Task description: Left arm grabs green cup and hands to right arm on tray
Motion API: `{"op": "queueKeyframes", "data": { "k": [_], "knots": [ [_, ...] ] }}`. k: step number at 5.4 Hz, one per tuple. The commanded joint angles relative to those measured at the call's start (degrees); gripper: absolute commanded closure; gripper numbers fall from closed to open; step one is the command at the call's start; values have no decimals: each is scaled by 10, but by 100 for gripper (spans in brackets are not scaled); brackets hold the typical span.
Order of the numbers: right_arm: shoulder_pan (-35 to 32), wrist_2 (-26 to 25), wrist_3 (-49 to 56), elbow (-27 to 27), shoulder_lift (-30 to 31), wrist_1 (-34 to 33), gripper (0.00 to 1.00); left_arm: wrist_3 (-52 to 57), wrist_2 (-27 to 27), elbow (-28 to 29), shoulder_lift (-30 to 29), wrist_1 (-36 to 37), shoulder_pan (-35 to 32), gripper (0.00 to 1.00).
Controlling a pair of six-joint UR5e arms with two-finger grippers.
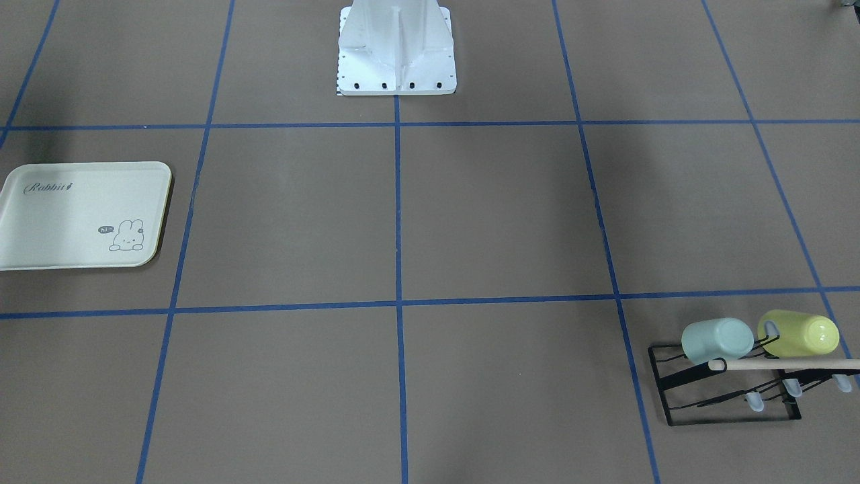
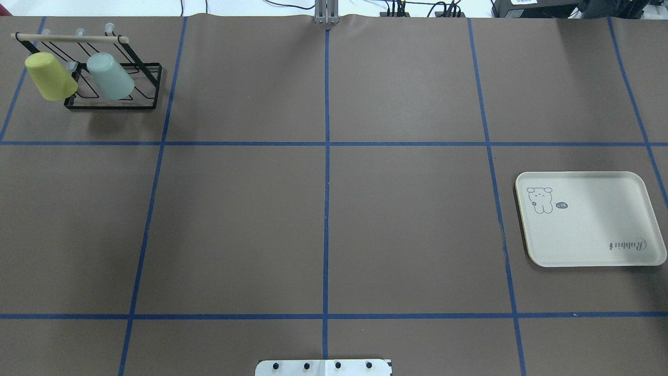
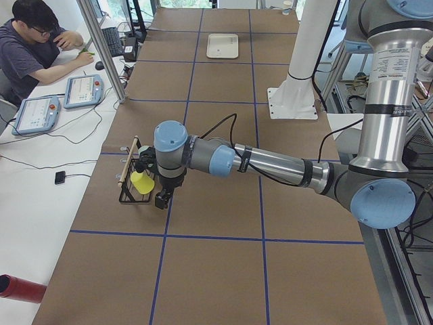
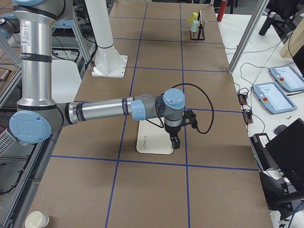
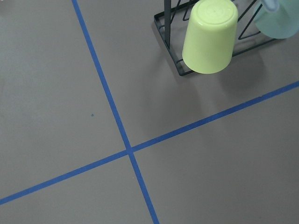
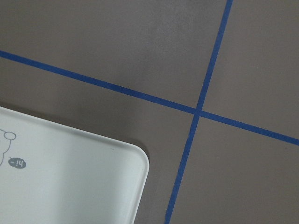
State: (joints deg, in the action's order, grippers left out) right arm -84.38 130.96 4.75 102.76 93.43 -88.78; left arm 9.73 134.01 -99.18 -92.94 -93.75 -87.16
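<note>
The green cup (image 2: 110, 77) hangs mouth-down and tilted on a black wire rack (image 2: 112, 104) at the far left corner of the table, also seen as green cup (image 1: 717, 339) and green cup (image 5: 280, 21). The left arm (image 3: 270, 162) reaches out to the rack; its left gripper (image 3: 161, 201) hangs just beside the rack, and it is open. The cream tray (image 2: 600, 224) lies flat on the right side with nothing on it. Over the tray's edge (image 4: 152, 142) hangs the right gripper (image 4: 176, 144); it is open.
A yellow-green cup (image 2: 50, 77) hangs on the same rack, left of the green cup. The white robot base (image 1: 396, 54) stands at the table's near middle. A person (image 3: 30, 47) sits at a side desk with pendants. Blue tape lines grid the brown table.
</note>
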Motion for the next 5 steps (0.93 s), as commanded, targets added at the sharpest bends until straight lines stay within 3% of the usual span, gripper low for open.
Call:
{"op": "queueKeyframes", "data": {
  "k": [1,2,3,5],
  "knots": [
    [0,1,-1,2,0,0,0,-1,-2,26,-9,-72,7,0],
    [0,2,-1,6,0,0,0,-2,-3,103,-28,-181,8,0],
    [0,3,-1,5,0,0,0,-2,-1,160,-76,-200,9,0],
    [0,2,-1,5,0,0,0,-119,-1,167,-117,-197,25,0]
  ]
}}
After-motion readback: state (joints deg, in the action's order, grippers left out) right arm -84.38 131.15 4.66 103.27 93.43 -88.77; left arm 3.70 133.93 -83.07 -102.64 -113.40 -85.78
